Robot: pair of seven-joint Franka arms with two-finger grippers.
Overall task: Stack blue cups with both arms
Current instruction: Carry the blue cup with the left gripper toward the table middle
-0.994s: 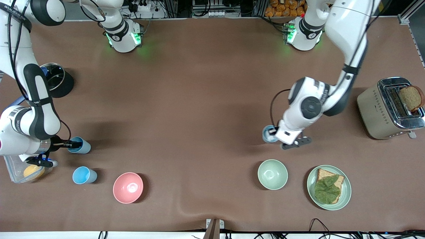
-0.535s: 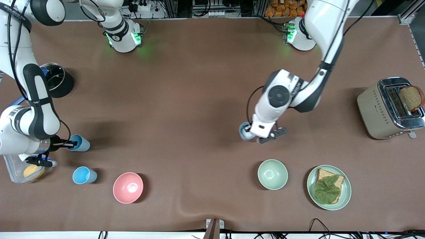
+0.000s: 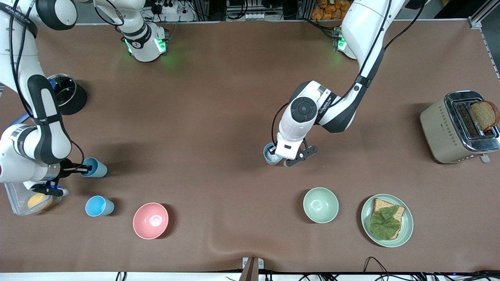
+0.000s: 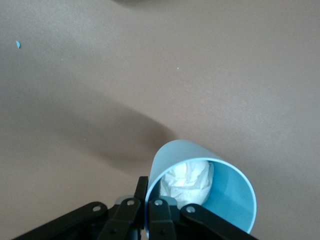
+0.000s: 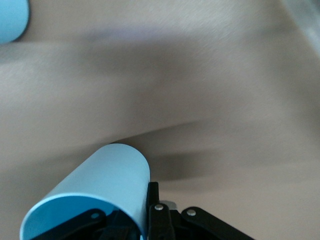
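Observation:
My left gripper [image 3: 275, 153] hangs over the middle of the table, shut on the rim of a pale blue cup [image 3: 269, 153]. In the left wrist view its fingers [image 4: 141, 192] pinch the wall of that cup [image 4: 227, 197], which has crumpled white paper inside. My right gripper [image 3: 83, 169], at the right arm's end of the table, is shut on the rim of a bright blue cup [image 3: 95, 168], one finger inside and one [image 5: 154, 197] outside the cup [image 5: 100, 182]. A third blue cup [image 3: 99, 206] stands upright nearer the front camera.
A pink bowl [image 3: 150, 220] sits beside the free cup. A pale green bowl [image 3: 320, 205] and a plate [image 3: 367, 218] with bread and lettuce lie nearer the front camera. A toaster [image 3: 441, 130], a black pot [image 3: 68, 95] and a clear box [image 3: 15, 199] stand at the ends.
My left arm has carried its cup toward the right arm's end of the table. My right gripper has closed on the bright blue cup's rim and barely shifted.

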